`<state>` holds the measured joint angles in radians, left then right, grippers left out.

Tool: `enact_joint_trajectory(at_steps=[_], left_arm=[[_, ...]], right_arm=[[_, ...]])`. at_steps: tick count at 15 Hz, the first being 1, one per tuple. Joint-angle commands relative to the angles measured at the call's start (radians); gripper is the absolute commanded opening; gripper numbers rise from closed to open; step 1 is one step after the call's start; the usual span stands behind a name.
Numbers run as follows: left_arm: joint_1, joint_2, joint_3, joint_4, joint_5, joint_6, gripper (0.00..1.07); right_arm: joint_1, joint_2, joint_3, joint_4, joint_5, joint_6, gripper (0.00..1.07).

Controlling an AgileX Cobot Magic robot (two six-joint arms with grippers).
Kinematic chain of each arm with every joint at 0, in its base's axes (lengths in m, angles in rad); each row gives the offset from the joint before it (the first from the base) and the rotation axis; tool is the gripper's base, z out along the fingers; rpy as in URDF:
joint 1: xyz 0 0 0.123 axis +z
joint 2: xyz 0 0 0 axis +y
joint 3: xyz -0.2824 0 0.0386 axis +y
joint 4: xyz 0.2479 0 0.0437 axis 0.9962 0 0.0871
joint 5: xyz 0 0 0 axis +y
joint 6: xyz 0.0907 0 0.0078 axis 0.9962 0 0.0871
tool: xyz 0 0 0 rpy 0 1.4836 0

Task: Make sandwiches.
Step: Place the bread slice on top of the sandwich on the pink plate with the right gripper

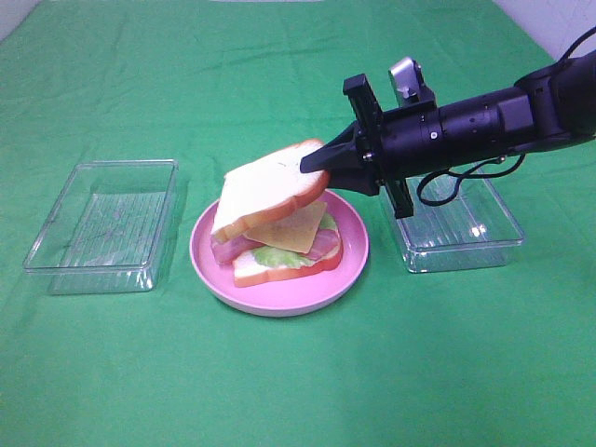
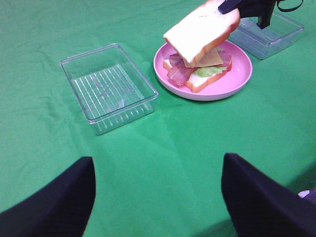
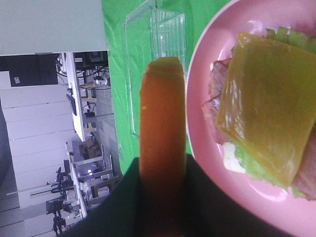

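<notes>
Currently, one toy sandwich [image 1: 279, 228] sits on the pink plate [image 1: 279, 296] while its top bread slice [image 1: 270, 186] is held tilted above it.

Two clear ribbed plastic trays are on the green cloth [image 1: 298, 382]: the left tray [image 1: 102, 228] holds nothing, and the right tray [image 1: 461, 233], partly hidden behind the arm, shows nothing inside either. The round, smooth plate carries the stack: one bottom slice of white bread with an orange-brown crust, pale green lettuce [image 1: 279, 257], reddish bacon strips [image 1: 228, 248] and one flat yellow cheese square [image 1: 291, 228]. The right gripper [image 1: 321, 160] has its jaws clamped on the crust edge of the top slice, whose low end rests on the fillings. The left gripper [image 2: 158, 197] hangs near the cloth's edge, jaws spread apart around nothing.
</notes>
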<state>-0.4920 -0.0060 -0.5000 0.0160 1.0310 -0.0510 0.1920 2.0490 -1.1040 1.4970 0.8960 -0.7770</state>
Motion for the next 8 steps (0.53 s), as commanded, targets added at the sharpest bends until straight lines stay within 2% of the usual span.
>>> enact_joint_trajectory(at_steps=[1,8], left_arm=[[0.001,-0.019,0.002,0.005,0.003,-0.008,0.69],[0.001,-0.019,0.002,0.005,0.003,-0.005,0.69]], right_arm=[[0.013,0.023,0.005,0.02,0.039,-0.035,0.0],[0.048,0.037,0.005,0.032,-0.048,-0.06,0.0]])
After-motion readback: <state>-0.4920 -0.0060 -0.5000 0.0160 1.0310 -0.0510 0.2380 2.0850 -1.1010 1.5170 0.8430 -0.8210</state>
